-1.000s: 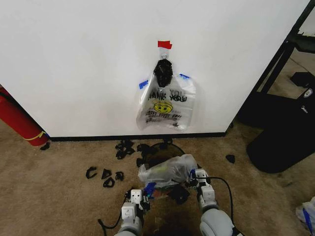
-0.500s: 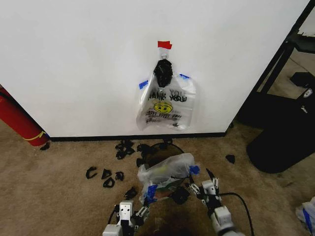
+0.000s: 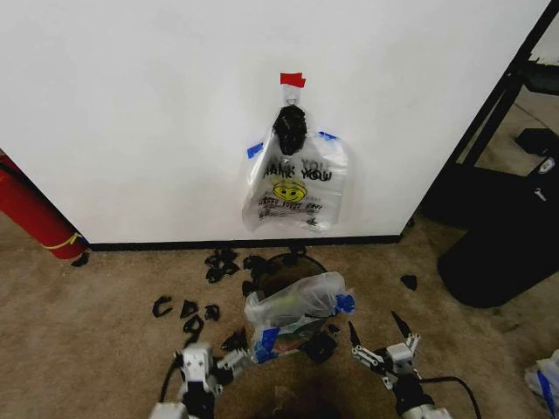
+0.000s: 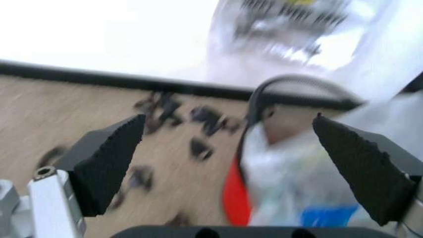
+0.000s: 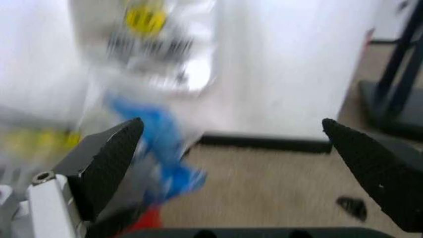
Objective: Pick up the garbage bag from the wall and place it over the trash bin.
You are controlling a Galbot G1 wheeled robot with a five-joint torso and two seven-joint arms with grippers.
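Garbage bag [image 3: 295, 312] sits draped over the trash bin [image 3: 288, 266] below the wall [image 3: 157, 113], thin, limp, light, slippery film best pinched at its blue-trimmed rim, with left gripper [image 3: 217, 365] and right gripper [image 3: 381, 335] both spread open, empty, flanking it.

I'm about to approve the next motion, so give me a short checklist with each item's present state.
1. Garbage bag draped over the trash bin: ok, though the far rim still shows uncovered.
2. Left gripper off the bag: cannot tell in the head view; the left wrist view shows its fingers spread wide.
3. Right gripper off the bag: ok, open and apart from it.
4. Bunch of bags hanging on the wall: ok.
5. Carpet around the bin: not ok, black clips lie scattered there.
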